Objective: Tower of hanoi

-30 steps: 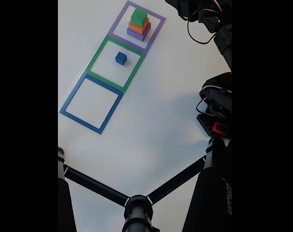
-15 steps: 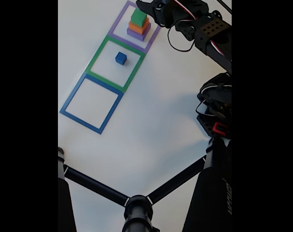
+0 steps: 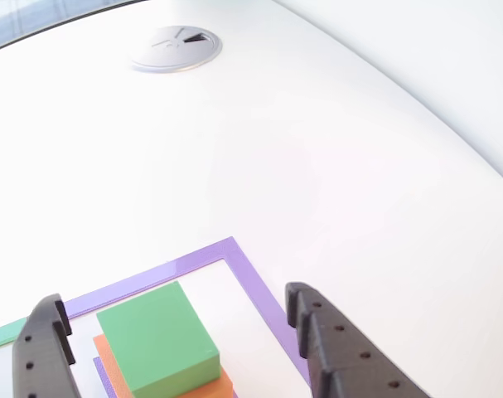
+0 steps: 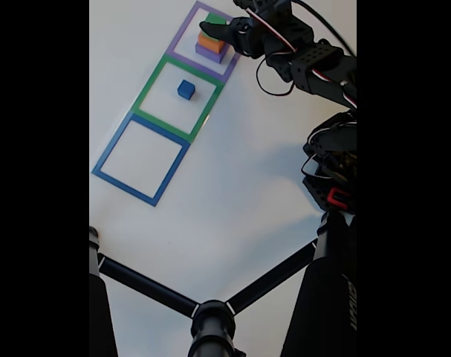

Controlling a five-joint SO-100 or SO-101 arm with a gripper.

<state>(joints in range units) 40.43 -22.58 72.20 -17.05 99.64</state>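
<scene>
Green block (image 3: pixel 158 340) tops the stack, sitting on the orange block (image 3: pixel 110 365), with a sliver of the purple block (image 3: pixel 101 370) showing beneath (its full outline is hidden in the other view). In the fixed view the stack stands inside the purple square outline (image 4: pixel 182 30) at the top of the white table (image 4: pixel 232 186), and the blue cube (image 4: pixel 186 89) sits alone inside the green square outline (image 4: pixel 147 88); the blue square outline (image 4: pixel 110 152) lies next in the row. The gripper (image 3: pixel 181 332) stands wide, its two dark fingers (image 3: pixel 317 340) flanking the green block without touching it.
</scene>
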